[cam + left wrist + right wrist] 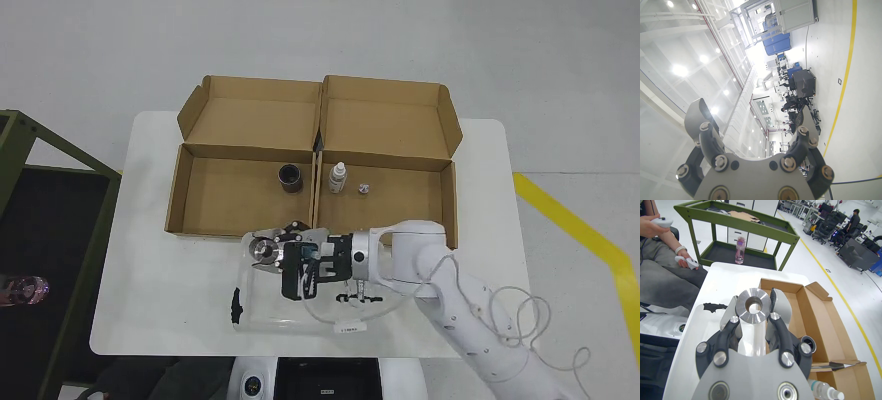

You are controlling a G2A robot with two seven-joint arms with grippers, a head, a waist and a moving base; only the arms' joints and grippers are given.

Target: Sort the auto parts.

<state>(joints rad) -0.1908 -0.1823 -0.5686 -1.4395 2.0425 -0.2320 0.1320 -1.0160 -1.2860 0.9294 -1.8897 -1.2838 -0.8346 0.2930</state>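
The right pincer is gripping a silver metal ring between its two fingers, one pressing on each side of the rim, with the ring's open bore facing back toward the wrist. The arm is reaching in from the robot's right and is holding the ring high over the near part of the white table, above a clear plastic tray lying there. The ring is sitting just in front of the near wall of the left-hand box and is not yet inside it.

Two open cardboard boxes are standing side by side on the far half of the table, walls touching and lids folded back. In the left-hand box a dark sleeve is standing upright near the shared wall. In the right-hand box a small white bottle is standing close to that same wall, and a small metal piece is lying just beside it.

The left pincer is pointing up toward the ceiling, well away from the table, with its fingers spread wide and nothing between them.

Beyond the table's left edge a green cart is standing, carrying a pink bottle on its lower shelf.
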